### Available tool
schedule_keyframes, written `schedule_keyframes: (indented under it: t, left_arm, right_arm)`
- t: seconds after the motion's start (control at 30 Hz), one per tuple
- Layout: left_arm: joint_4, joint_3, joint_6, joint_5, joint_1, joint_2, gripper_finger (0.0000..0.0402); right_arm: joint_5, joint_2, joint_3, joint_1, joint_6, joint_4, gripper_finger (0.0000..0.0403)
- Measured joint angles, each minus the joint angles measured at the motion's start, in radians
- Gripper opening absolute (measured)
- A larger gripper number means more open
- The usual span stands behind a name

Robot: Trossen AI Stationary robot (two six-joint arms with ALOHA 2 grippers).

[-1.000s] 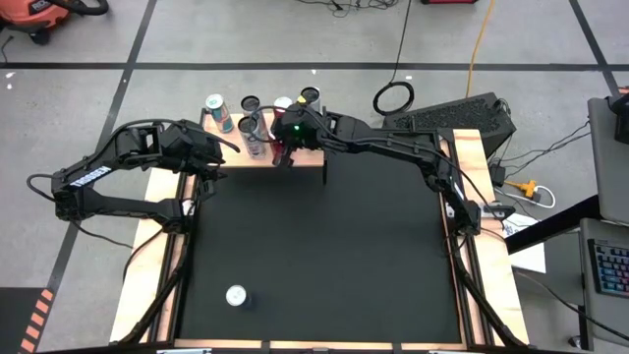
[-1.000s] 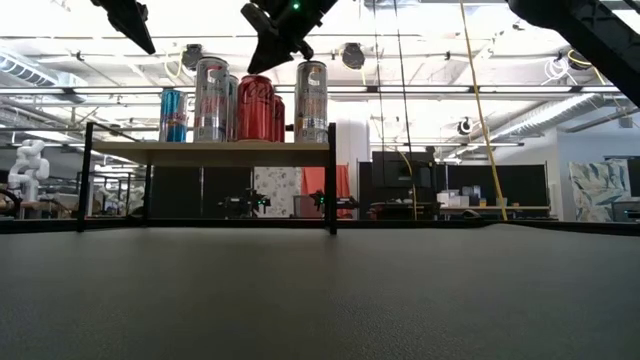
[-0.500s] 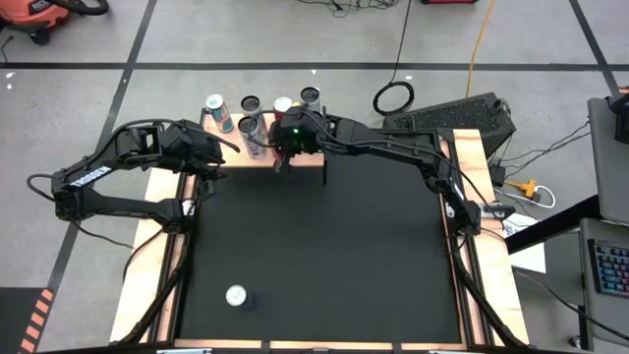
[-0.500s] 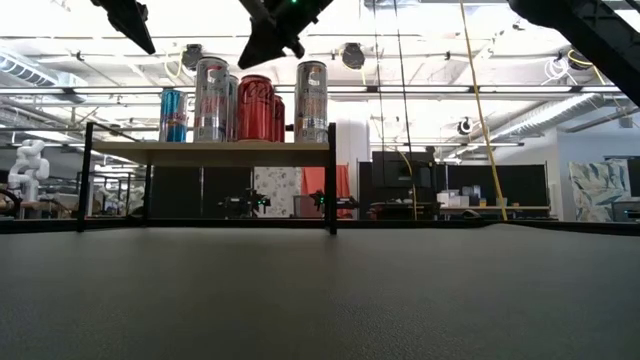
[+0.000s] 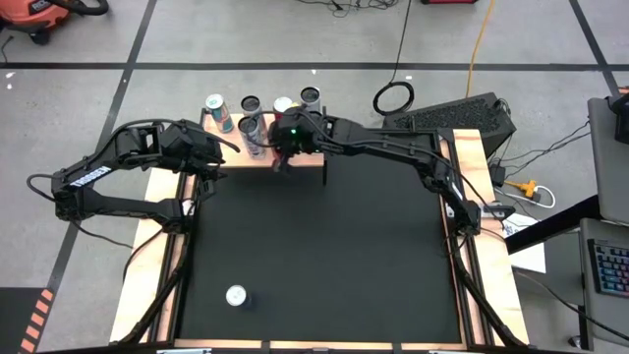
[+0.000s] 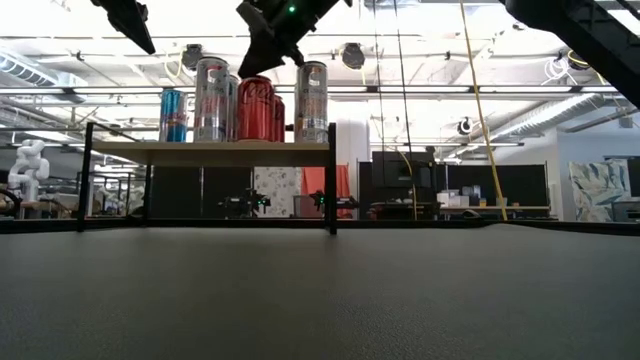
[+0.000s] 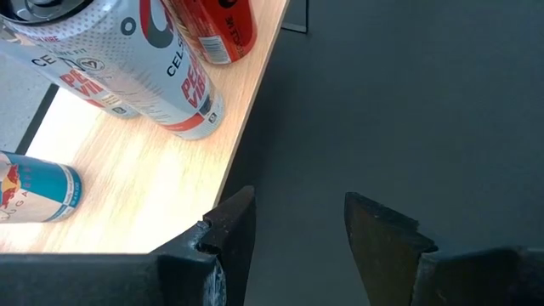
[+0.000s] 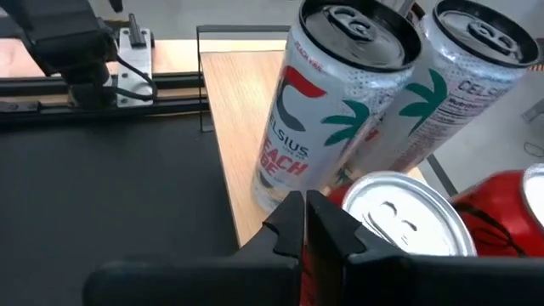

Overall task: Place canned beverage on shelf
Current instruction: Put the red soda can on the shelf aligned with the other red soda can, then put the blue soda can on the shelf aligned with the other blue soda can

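The shelf [image 6: 200, 150], a light-wood board on thin black legs, stands at the table's far edge. On it stand upright a blue can [image 6: 173, 115], three silver cans [image 6: 210, 100] [image 6: 311, 100] and two red cans [image 6: 255, 108]. My right gripper [image 8: 304, 212] is shut and hangs just above the near side of one red can's silver top [image 8: 393, 214]. My left gripper [image 7: 293, 225] is open and holds nothing. It hovers high over the shelf's near left edge [image 7: 144, 187]. Another silver can [image 5: 236, 295] stands upright on the black mat near the table's front edge. My right gripper's shut fingertips [image 8: 293, 223] stand close to the near rim of that red can's top, coming at a downward slant from the table's near right. Whether they touch the can, I cannot tell.
The black mat [image 5: 324, 256] lies bare between the shelf and the single can at the front. Pale wooden rails [image 5: 470, 177] run along the table's sides. Cables lie on the floor and a keyboard on a grey desk beyond the right rail.
My right gripper has swung a little toward the table's left above the cans, staying shut. The cans on the shelf stand where they were.
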Motion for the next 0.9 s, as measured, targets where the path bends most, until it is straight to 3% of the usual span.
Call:
schedule_keyframes:
  t: [0.6, 0.9]
  left_arm:
    - [0.000, 0.000, 0.000, 0.000, 0.000, 0.000, 0.0180]
    - [-0.001, 0.000, -0.001, 0.000, 0.000, 0.000, 0.0180]
  right_arm:
    - [0.000, 0.004, 0.000, -0.024, 0.011, 0.029, 0.0000]
    - [0.003, -0.008, 0.000, 0.037, -0.049, 0.045, 0.0000]
